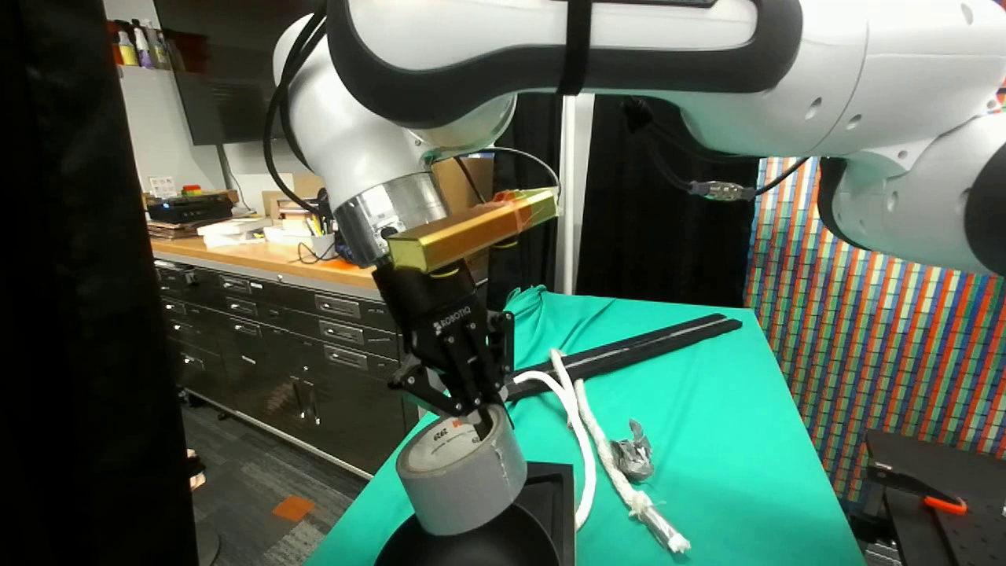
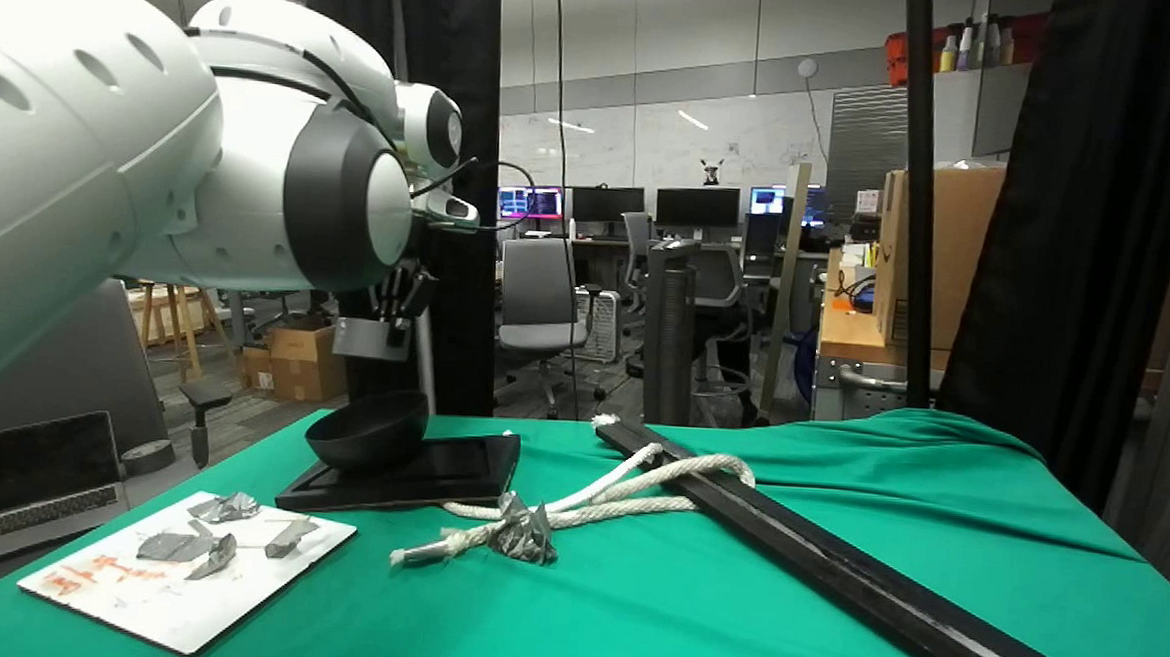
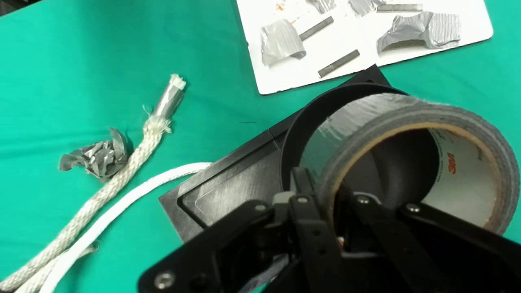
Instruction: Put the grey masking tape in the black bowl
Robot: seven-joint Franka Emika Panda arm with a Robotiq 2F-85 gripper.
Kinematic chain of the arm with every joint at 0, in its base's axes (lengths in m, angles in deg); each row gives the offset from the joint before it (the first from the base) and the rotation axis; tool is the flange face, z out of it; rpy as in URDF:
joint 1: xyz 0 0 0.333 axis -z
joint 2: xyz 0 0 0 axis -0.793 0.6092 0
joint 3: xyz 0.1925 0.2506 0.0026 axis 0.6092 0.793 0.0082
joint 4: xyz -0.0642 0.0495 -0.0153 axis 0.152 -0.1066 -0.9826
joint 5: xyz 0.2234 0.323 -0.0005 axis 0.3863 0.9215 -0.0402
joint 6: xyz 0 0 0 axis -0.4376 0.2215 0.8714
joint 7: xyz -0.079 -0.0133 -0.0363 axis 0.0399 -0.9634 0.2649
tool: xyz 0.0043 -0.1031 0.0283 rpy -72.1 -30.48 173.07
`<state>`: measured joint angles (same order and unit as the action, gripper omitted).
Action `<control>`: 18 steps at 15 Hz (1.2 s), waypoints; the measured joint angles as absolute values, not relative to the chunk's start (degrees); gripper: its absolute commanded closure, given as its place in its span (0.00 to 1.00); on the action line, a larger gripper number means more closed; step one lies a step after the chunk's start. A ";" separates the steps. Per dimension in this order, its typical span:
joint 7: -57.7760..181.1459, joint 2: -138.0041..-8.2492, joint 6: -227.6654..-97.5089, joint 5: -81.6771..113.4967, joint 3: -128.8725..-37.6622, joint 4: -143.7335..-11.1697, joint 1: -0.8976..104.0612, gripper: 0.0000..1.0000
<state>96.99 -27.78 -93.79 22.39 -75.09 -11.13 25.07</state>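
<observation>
The grey masking tape [image 1: 471,491] is a wide roll held in the air above the black bowl. It also shows in an exterior view [image 2: 360,338] and in the wrist view [image 3: 468,183]. My gripper [image 1: 493,420] is shut on the wall of the roll, one finger inside the ring and one outside, as the wrist view [image 3: 323,189] shows. The roll hangs tilted and apart from the bowl. The black bowl [image 2: 364,435] sits on a flat black tray, partly hidden by the roll in the wrist view [image 3: 291,138] and cut off at the bottom of an exterior view [image 1: 471,544].
The black tray [image 2: 478,463] lies under the bowl. A white square board [image 2: 262,577] with tape scraps lies beside it. White rope [image 2: 626,506], a crumpled silver tape piece [image 2: 522,536] and a long black stick [image 2: 833,567] lie on the green cloth [image 2: 630,621].
</observation>
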 measured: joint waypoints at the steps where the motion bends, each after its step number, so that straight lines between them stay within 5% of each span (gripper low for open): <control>1: 97.11 -27.70 -93.43 22.41 -75.01 -11.13 24.99 0.92; 3: 97.46 -27.56 -92.87 22.44 -74.87 -11.13 24.84 0.95; 5: 97.90 -27.40 -92.50 22.48 -74.77 -11.13 24.69 0.60; 7: 98.53 -27.22 -92.30 22.50 -74.71 -11.13 24.57 0.46; 8: 98.58 -27.14 -92.12 22.50 -74.68 -11.13 24.50 0.64; 11: 98.57 -26.82 -92.11 22.49 -74.74 -11.12 24.51 0.46; 18: 98.57 -26.71 -92.11 22.49 -74.77 -11.10 24.53 0.46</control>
